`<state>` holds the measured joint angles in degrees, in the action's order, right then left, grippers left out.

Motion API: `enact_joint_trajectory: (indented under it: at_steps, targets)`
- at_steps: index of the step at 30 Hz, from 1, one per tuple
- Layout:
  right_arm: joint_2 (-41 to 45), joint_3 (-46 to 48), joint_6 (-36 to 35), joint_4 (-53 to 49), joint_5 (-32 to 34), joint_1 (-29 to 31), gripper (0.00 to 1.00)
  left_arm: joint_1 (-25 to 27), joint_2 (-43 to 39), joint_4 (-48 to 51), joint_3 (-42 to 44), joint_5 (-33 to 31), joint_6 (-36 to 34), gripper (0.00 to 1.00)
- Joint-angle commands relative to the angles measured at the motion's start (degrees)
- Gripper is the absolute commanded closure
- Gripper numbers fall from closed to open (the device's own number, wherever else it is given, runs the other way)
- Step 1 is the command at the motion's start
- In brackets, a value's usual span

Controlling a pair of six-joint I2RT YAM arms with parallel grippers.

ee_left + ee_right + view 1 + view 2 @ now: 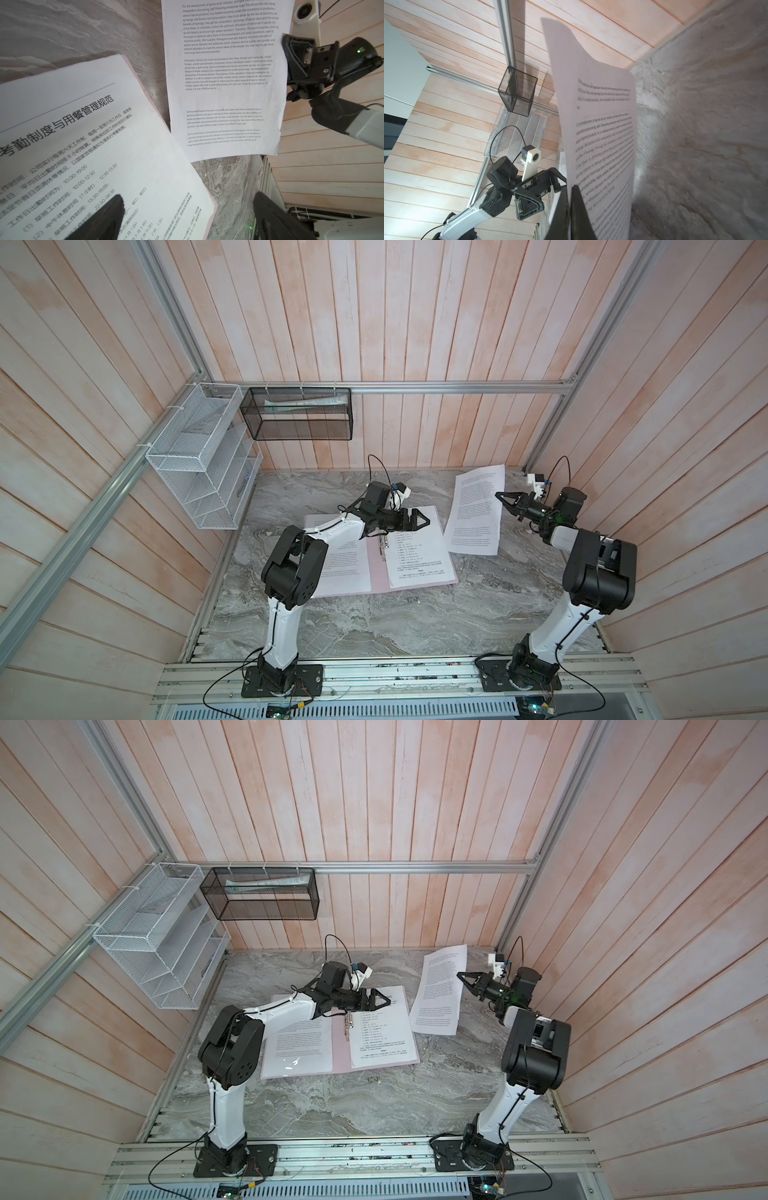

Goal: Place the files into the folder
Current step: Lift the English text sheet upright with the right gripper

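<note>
Two grippers in a top view: my right gripper (501, 495) is pinched shut on the long edge of a raised sheet (476, 506) just right of the open folder (379, 572), long axes roughly perpendicular, so the carry should go leftward. Left wrist view: my left gripper (187, 196) hangs wide open, empty, over the folder's right leaf. Right wrist view: the jaws meet on the sheet's edge.

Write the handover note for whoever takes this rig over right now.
Left gripper: open, empty, over the folder, right half.
Right gripper: shut on the edge of an English-text sheet, partly lifted, right of the folder.
Folder: open on the marble table, printed sheets on both halves.
Done: those sheets are in.
To do: bring the held sheet into the folder.
</note>
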<state>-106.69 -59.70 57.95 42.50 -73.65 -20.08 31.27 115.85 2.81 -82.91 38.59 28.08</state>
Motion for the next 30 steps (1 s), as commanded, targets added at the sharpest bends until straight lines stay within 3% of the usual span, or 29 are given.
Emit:
enact_joint_trajectory:
  at_steps: [1, 4, 9, 15, 30]
  targets:
    - [1.49, 1.31, 15.72, 19.71, -0.63, 0.12, 1.00, -1.22, -3.97, -0.23, 1.08, -0.05, -0.24, 0.01]
    - [1.71, 1.60, 26.81, 31.76, -0.19, 0.16, 1.00, -2.05, -7.06, -0.44, 3.07, -0.78, -0.04, 0.02]
    - [3.77, 2.65, 34.09, 40.03, 1.40, 1.59, 1.00, -3.82, -12.98, -1.35, 7.49, -2.01, 0.82, 0.01]
    - [8.51, 3.84, 33.86, 38.14, 2.42, 6.16, 1.00, -5.98, -19.96, -1.40, 13.54, -3.05, 0.99, 0.02]
    - [20.67, 8.90, 19.13, 14.36, 6.47, 18.34, 1.00, -8.50, -32.99, -4.80, 27.82, -7.60, 3.81, 0.01]
